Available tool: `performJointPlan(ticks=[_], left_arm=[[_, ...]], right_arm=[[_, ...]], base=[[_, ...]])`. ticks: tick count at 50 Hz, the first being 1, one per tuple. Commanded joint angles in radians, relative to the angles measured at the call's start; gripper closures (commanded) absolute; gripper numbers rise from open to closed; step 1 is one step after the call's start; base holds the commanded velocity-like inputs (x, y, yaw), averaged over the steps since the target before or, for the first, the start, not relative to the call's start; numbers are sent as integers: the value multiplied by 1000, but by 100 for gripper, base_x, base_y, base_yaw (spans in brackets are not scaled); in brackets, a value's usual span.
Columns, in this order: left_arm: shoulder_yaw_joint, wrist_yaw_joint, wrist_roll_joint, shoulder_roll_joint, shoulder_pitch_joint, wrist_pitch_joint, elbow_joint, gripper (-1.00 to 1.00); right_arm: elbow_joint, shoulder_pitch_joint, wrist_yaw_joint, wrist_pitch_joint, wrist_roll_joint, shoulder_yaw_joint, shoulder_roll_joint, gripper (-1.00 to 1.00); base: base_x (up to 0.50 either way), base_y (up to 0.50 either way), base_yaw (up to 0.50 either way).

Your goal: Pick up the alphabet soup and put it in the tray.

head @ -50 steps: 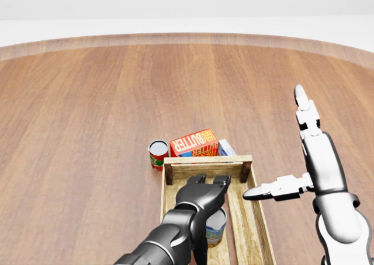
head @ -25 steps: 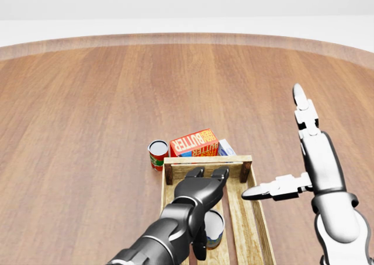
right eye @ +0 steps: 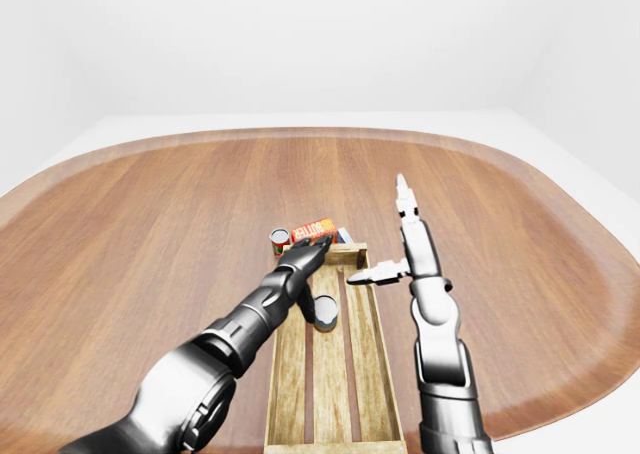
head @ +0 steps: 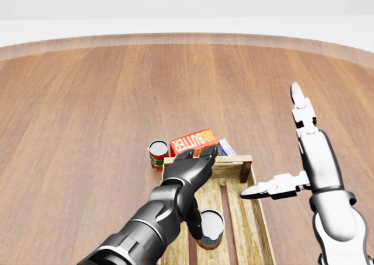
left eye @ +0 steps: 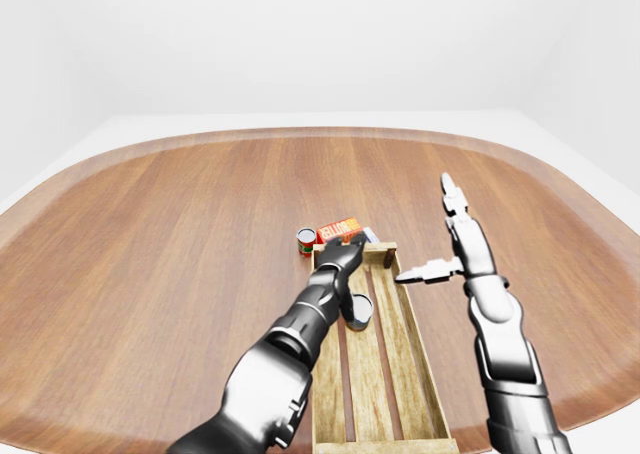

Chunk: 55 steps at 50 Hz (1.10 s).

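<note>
In the tray stands the alphabet soup; both hands' fingers spread, empty.

My left arm is glossy dark grey-black, rounded segments, with a black three-finger left hand. My right arm is glossy white-silver, jointed shells, and the right hand has slim segmented white fingers.

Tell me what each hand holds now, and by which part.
Nothing is held. The left hand and right hand are open; the can stands free in the tray.
</note>
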Motion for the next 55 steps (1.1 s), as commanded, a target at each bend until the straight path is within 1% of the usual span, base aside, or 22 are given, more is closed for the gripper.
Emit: performJointPlan(ticks=[1,7,14,15,20,27,34,55], left_arm=[[16,-9,-101,34,-15,-2,-55,-100],[20,-24,-133,58,-23,0,-94,-100],[23,-70,-168,100,-12,0,-207,-100],[22,-71,-168,101,-11,0,-208,-100],[29,-120,-183,140,22,0,-327,-100],[43,-182,-201,180,76,0,-500,-100],[58,-177,-238,203,96,0,-547,-100],[77,-155,-317,240,191,0,-676,-100]], right_arm=[[21,-11,-4,0,-7,6,0,-100],[22,-14,-5,0,-7,8,1,-100],[26,-15,-5,0,-10,11,2,-100],[26,-15,-5,0,-10,11,2,-100],[34,-20,-7,0,-15,17,3,-100],[38,-23,-7,0,-19,21,5,-100],[38,-18,-8,0,-20,23,8,-100],[30,-13,-12,0,-31,40,21,-100]], base=[[0,0,0],[0,0,0],[0,0,0],[0,0,0],[0,0,0],[0,0,0],[0,0,0],[0,0,0]])
